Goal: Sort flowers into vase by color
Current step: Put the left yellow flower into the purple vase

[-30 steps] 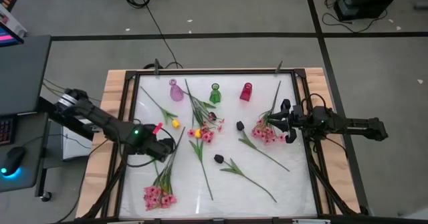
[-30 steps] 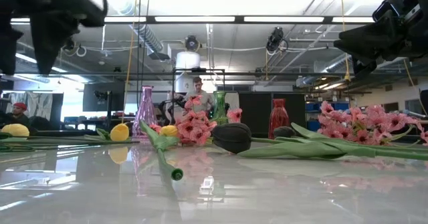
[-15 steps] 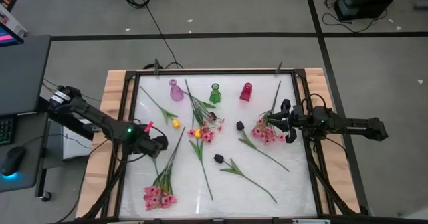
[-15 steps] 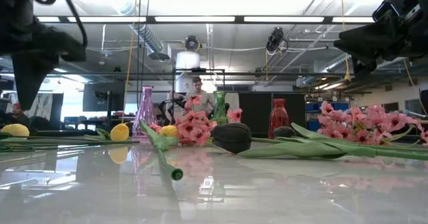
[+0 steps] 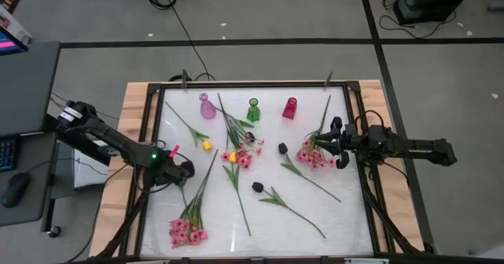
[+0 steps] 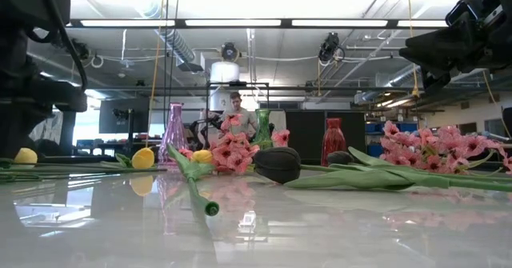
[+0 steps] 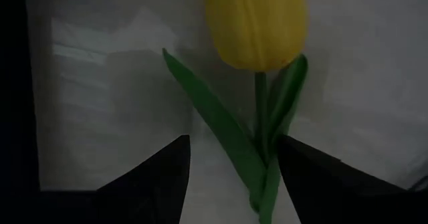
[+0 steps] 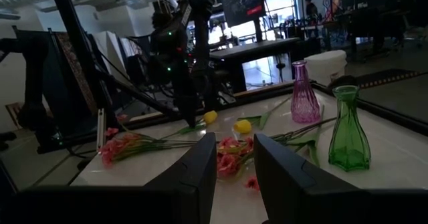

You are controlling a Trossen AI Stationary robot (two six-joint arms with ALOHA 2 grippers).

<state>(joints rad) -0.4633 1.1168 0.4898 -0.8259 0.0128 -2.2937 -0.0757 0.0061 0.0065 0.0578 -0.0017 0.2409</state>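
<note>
The left gripper point(image 7: 231, 174) is hanging low over a yellow tulip point(image 7: 256, 23) at the left edge of the white table point(image 5: 331, 209), its two dark fingers point(image 7: 160, 177) spread with the green stem point(image 7: 261, 117) and a long pointed leaf running straight between them, the smooth waxy bud lying just beyond the tips; the pose looks set for a pinch on the stem rather than the bloom, and nothing is being gripped yet

The right gripper point(image 5: 335, 144) is waiting near the right rim, just beside a spray of pink blossoms point(image 5: 313, 157), its fingers point(image 8: 194, 177) standing a little apart with nothing between them

Beyond those fingers, three narrow-necked glass vases are lining the far side, a pink vase point(image 5: 206, 106), a green vase point(image 5: 253, 110) and a red vase point(image 5: 290, 108), all still without flowers

Another yellow tulip point(image 5: 207, 145), more frilly pink sprays point(image 5: 186, 231) and three matt near-black tulips point(image 5: 257, 187) are lying flat on the glossy surface, thin wiry stems crossing, so the sorting is judged barely begun
</note>
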